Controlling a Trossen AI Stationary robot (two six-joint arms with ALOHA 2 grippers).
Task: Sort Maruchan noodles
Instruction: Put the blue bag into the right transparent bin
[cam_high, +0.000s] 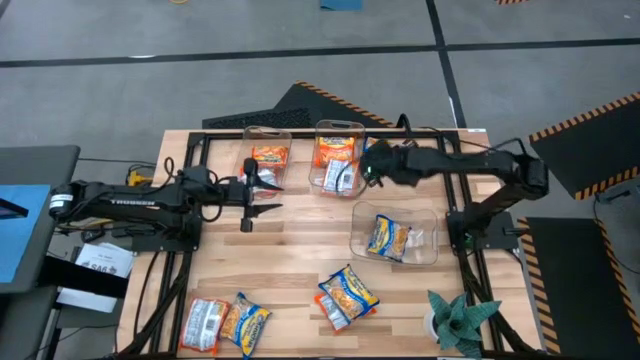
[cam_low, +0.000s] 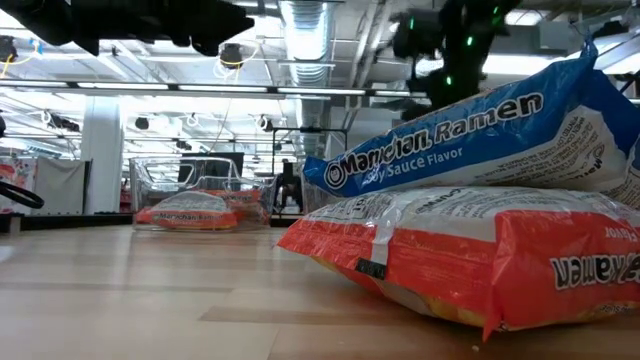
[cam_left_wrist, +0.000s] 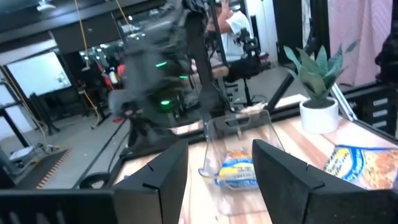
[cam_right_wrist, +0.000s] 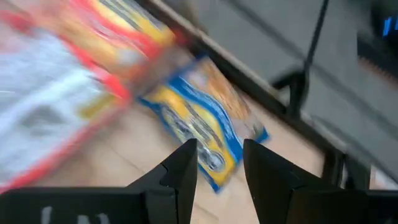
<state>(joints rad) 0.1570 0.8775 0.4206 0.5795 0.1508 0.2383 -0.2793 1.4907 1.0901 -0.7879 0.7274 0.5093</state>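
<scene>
Ramen packets lie in three clear bins and on the table. The far left bin (cam_high: 265, 158) holds an orange packet. The far middle bin (cam_high: 337, 158) holds orange and silver-red ones. The right bin (cam_high: 395, 236) holds a blue-yellow packet (cam_left_wrist: 239, 172). A blue-yellow packet (cam_right_wrist: 202, 127) lies on the wood beside the middle bin. My right gripper (cam_high: 372, 166) (cam_right_wrist: 219, 149) hangs open above it, fingertips on either side in the wrist view. My left gripper (cam_high: 268, 194) (cam_left_wrist: 219, 155) is open and level, facing the right bin.
Near the front edge a blue-yellow packet (cam_high: 348, 291) (cam_low: 470, 135) rests on a silver-red one (cam_low: 470, 255). A silver-red (cam_high: 204, 322) and a blue-yellow packet (cam_high: 245, 322) lie front left. A potted plant (cam_high: 458, 318) stands front right. A black frame (cam_high: 470, 235) borders the table.
</scene>
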